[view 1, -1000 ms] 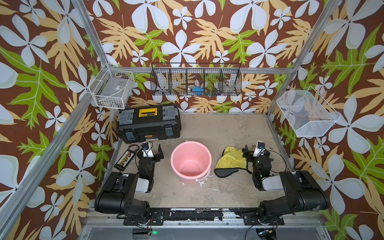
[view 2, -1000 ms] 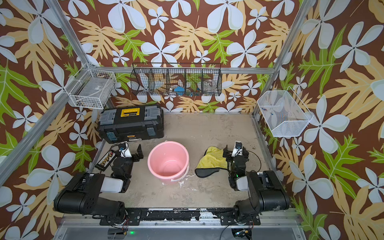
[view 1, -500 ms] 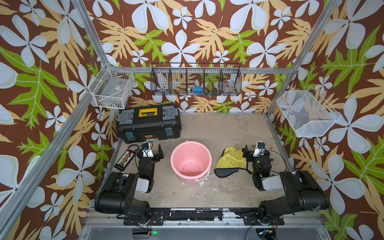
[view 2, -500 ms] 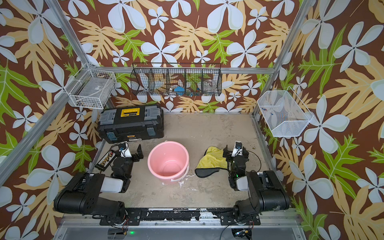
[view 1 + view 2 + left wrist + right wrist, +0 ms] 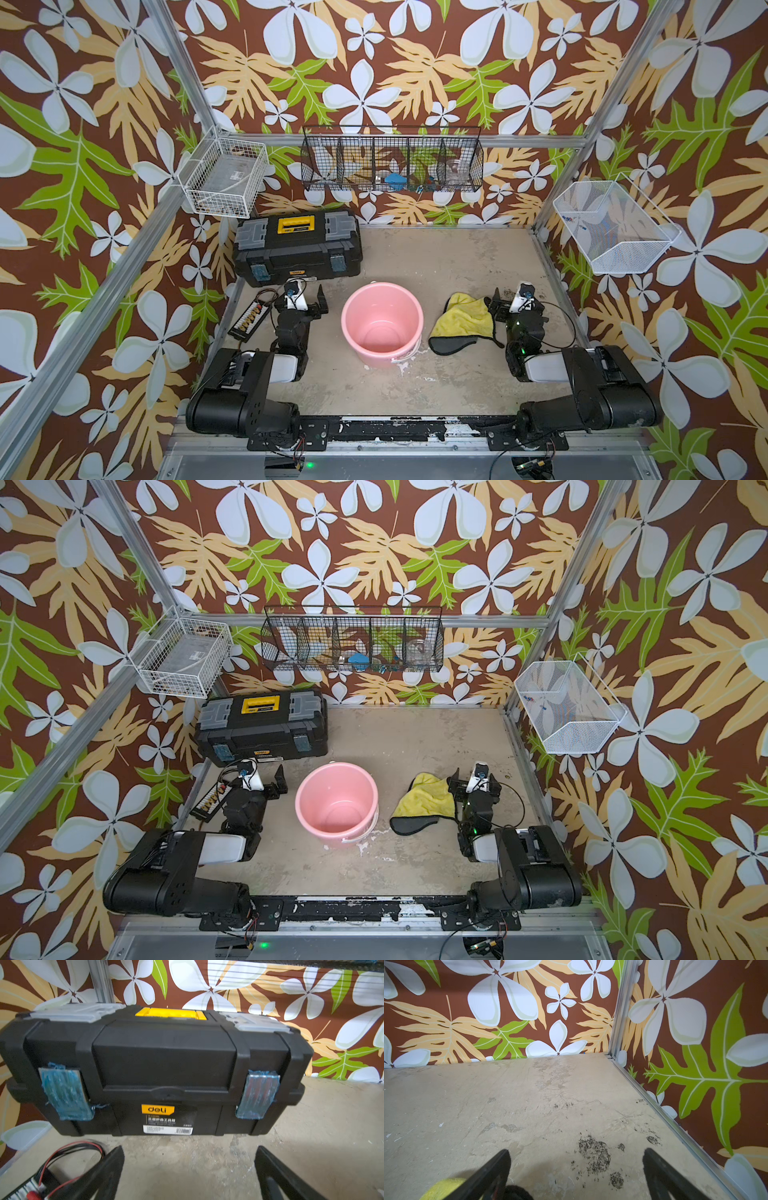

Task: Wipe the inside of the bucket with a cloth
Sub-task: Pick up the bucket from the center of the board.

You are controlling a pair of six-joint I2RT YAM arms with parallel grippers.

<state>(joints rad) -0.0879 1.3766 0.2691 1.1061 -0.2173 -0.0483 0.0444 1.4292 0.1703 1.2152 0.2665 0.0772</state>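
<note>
Setting: I work in a lab test cell, not a lived-in room. Evidence: aluminium frame, printed floral wall panels, hung wire basket, black toolbox, stained tabletop, front mounting rail.

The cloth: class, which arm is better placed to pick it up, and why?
The right: the right gripper, open, sits beside the cloth; the left gripper, also open, is across the bucket, by the toolbox.

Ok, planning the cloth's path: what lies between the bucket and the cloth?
Nothing: a narrow strip of bare table separates bucket from cloth, in both top views.
</note>
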